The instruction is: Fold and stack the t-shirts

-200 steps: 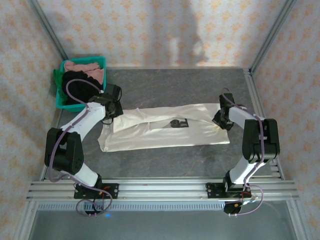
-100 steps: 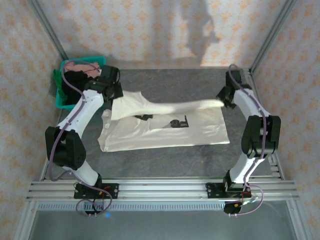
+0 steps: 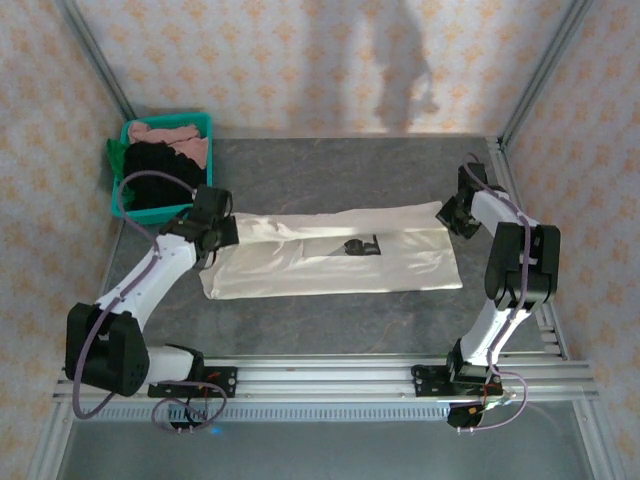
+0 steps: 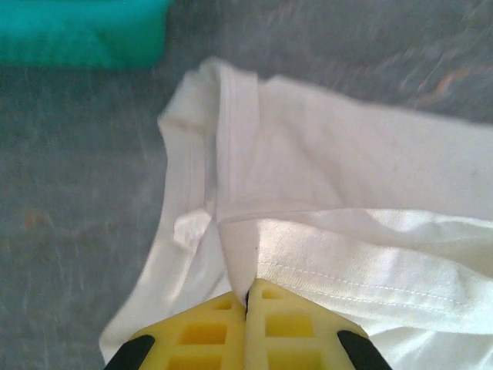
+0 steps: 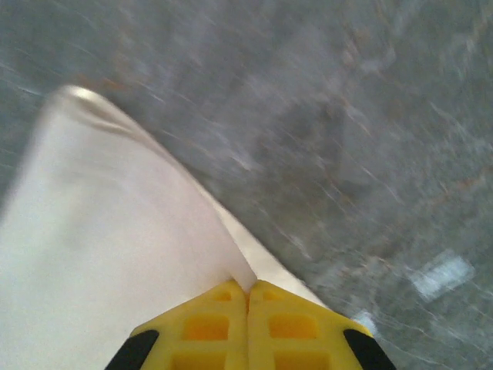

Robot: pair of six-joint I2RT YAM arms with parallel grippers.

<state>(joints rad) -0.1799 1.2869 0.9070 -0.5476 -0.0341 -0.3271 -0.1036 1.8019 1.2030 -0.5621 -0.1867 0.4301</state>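
So: one long fold going in, nearly everything left to do

Closest to the arm bases is bare grey table [image 3: 330, 330], and I'd say no stack has been started there. Next up, the cream-white t-shirt [image 3: 300, 275] lies stretched left to right across the middle of the table with its small black chest print facing up. Its far long edge looks doubled over toward the near side as a narrow band. I read that as the first lengthwise fold being laid down, not finished.

The left gripper [image 4: 247, 297] has its jaws pressed together on the doubled cloth at the shirt's left end. The right gripper [image 5: 247, 291] is pinching the cloth at the opposite end the same way, though that view is a bit blurry.

Furthest back, in the left corner, the teal bin [image 3: 168, 121] holds the others in a heap: a black shirt [image 3: 150, 185], a pink shirt [image 3: 172, 135] and a bit of green shirt [image 3: 114, 155] hanging over the rim.

My guess at what's left: let go, more folds on this one, then those three shirts, then the stacking.
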